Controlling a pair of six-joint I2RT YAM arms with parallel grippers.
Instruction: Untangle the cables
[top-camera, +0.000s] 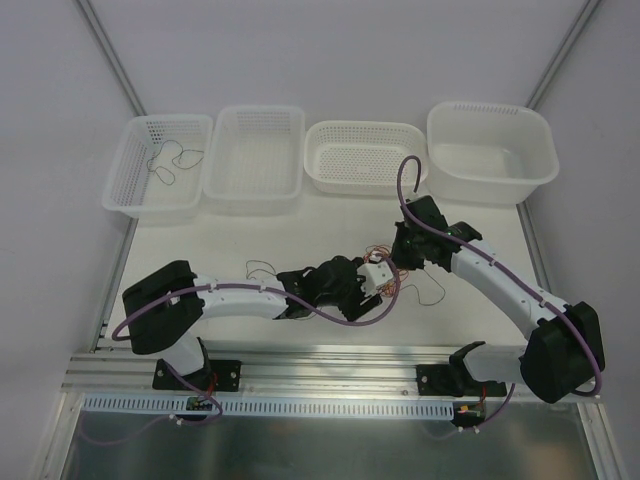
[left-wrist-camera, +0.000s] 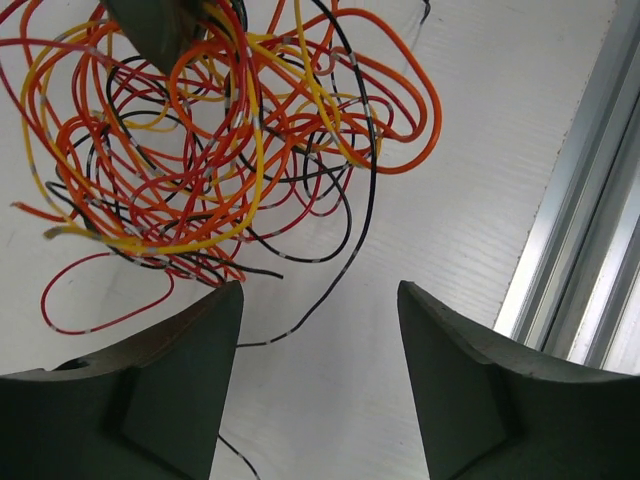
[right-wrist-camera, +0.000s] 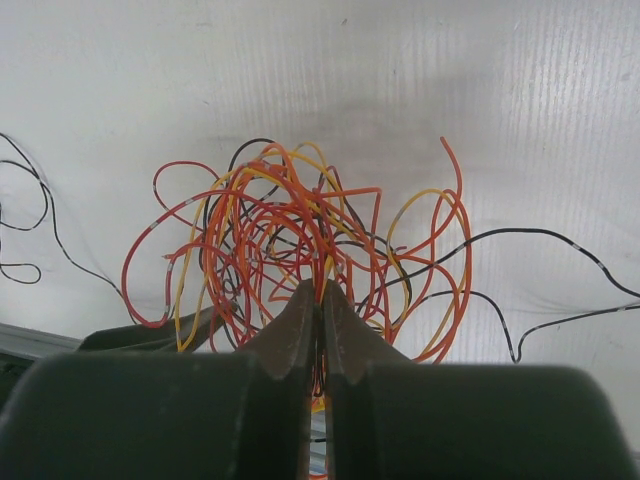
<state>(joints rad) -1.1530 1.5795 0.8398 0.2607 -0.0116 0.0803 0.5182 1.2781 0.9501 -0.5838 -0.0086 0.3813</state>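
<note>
Orange, yellow, red and dark cables (right-wrist-camera: 290, 235) lie knotted on the desk (right-wrist-camera: 300, 80), their top strands clamped in the right gripper (right-wrist-camera: 320, 292). Just beside that gripper, the left gripper (left-wrist-camera: 320, 295) stands apart and empty. The step looks like separating a strand, so next it should close on one loose loop.

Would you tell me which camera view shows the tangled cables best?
The left wrist view: the cables spread wide there, each coloured strand distinct. The right wrist view shows them partly behind the right gripper, which pinches them. The top view shows only a tiny cluster.
</note>
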